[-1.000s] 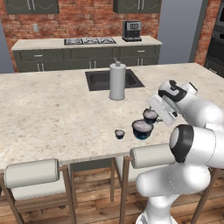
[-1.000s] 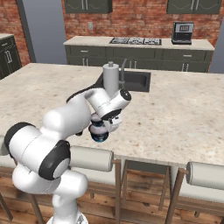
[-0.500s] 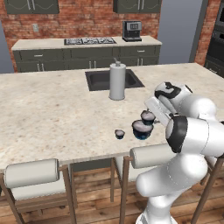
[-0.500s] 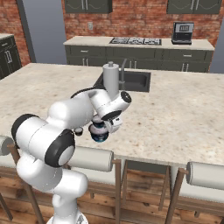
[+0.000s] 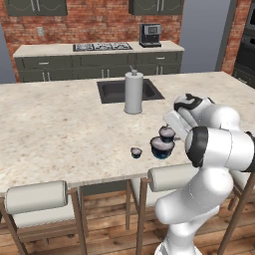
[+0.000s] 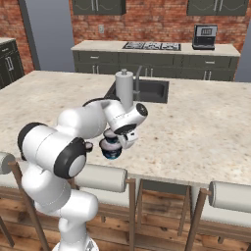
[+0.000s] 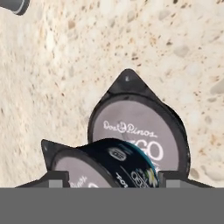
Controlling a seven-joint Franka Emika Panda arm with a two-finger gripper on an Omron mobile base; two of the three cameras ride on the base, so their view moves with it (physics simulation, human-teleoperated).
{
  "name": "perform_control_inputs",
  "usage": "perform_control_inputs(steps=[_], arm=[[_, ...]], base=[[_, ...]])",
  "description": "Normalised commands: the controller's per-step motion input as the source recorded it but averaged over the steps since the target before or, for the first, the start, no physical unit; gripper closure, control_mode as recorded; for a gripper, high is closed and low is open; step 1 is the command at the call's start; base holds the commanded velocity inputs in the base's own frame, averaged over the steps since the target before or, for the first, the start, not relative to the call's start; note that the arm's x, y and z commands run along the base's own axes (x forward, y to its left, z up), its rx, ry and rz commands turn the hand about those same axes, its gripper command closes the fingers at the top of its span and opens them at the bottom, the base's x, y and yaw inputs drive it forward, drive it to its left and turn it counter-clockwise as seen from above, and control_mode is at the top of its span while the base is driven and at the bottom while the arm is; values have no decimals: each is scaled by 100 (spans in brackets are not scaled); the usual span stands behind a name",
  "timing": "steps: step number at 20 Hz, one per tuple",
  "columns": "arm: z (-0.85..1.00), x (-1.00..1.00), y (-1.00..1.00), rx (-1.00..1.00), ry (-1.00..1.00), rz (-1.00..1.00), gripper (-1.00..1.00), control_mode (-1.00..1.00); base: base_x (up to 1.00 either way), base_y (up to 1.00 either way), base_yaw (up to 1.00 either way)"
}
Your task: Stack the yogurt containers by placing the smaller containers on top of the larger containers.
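Pincer [image 7: 107,177] straddles the mid-sized cup [image 7: 111,168], grip unconfirmed; light, rigid, slippery: grasp its side walls.

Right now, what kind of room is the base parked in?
A home-style kitchen, rendered. It faces an island counter with a sink set into it; behind are a stovetop and coffee machine against a brick wall.

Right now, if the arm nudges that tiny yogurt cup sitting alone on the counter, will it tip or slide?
The tiny yogurt cup looks squat and flat-topped, so it would probably slide rather than tip. It seems light for its size, so a nudge could send it skidding across the smooth counter. Knocked over, its round body might roll.
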Motion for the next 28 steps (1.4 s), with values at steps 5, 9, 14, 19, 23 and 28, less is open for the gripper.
perform_control_inputs(steps=[5,9,14,19,23,28], arm=[[-2,1,7,0,0,0,100,-100],[-11,0,9,0,0,-1,100,-100],[-12,4,6,0,0,-2,100,-100],[-11,9,5,0,0,-1,100,-100],[-13,9,0,0,0,-1,100,-100],[-13,7,0,0,0,-1,100,-100]], base=[[0,0,0],[0,0,0],[0,0,0],[0,0,0],[0,0,0],[0,0,0]])
